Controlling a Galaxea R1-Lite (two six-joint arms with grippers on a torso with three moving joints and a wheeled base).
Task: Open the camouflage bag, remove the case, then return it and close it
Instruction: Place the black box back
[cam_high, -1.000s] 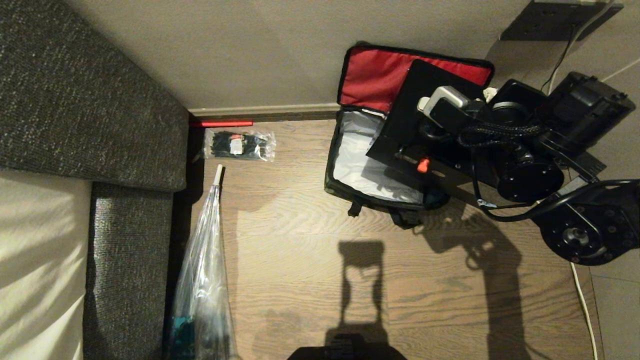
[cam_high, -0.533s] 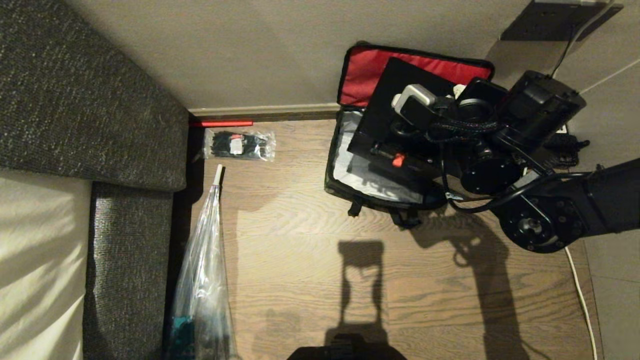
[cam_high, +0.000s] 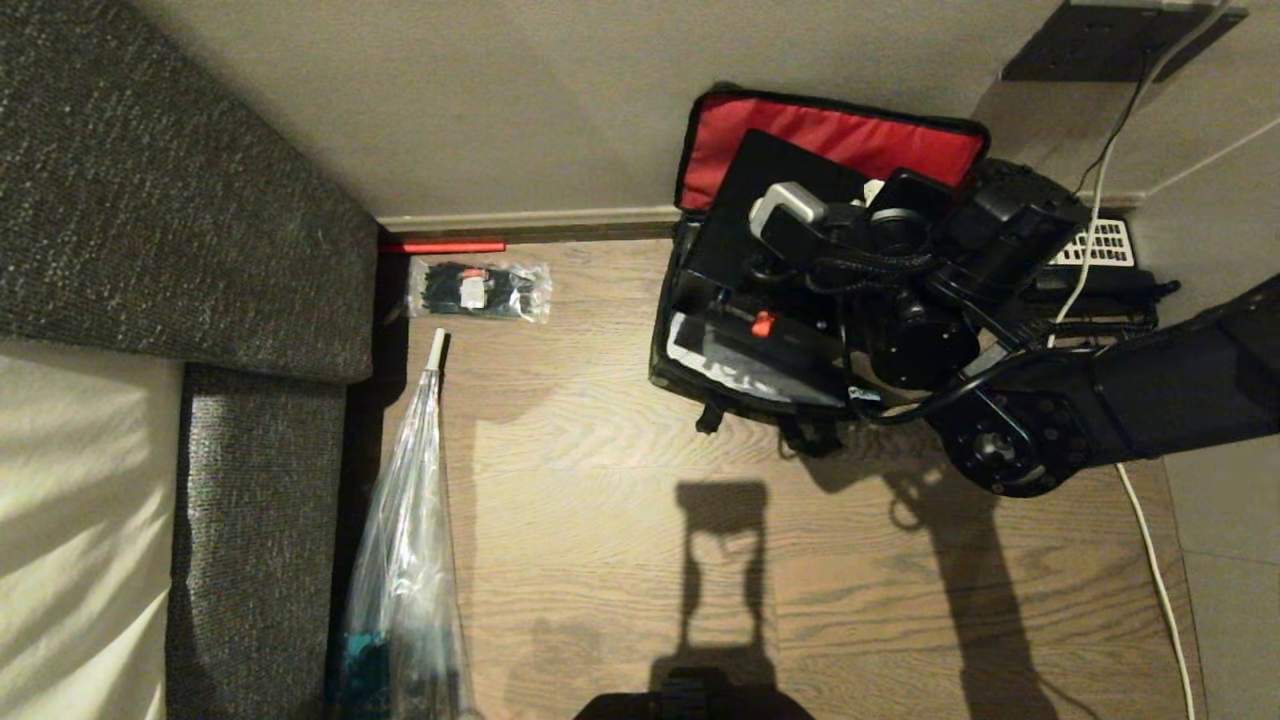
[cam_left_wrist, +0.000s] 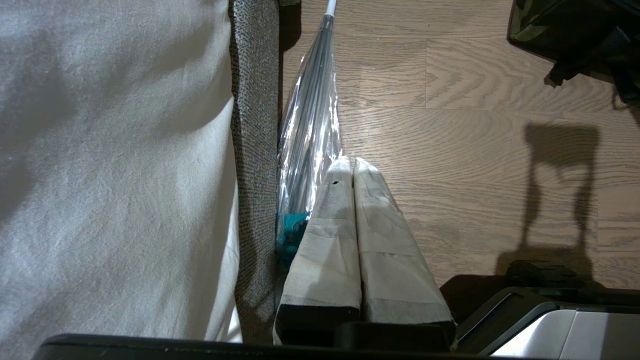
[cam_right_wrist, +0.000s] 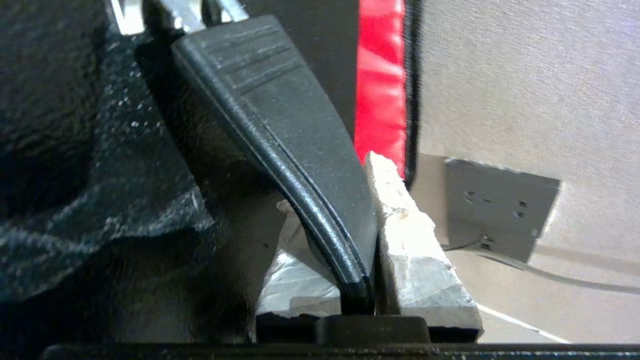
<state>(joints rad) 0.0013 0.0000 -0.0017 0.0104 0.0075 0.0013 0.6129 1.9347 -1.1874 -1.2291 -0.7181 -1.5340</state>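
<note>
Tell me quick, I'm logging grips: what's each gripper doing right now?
Left gripper: shut, empty, parked over the floor.
Right gripper: shut on the case, over the open camouflage bag.

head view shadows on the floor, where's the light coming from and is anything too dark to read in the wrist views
Head view: hard shadows of the robot and the right arm fall on the wood floor, so one strong light sits behind the robot. Right wrist view: the right gripper clamps the case; the area left of it is murky black. Left wrist view: evenly lit, the left gripper sharp, the umbrella glaring.

Bare floor (cam_high: 620, 560) before bag (cam_high: 740, 395), sofa (cam_high: 200, 200) blocking left
</note>
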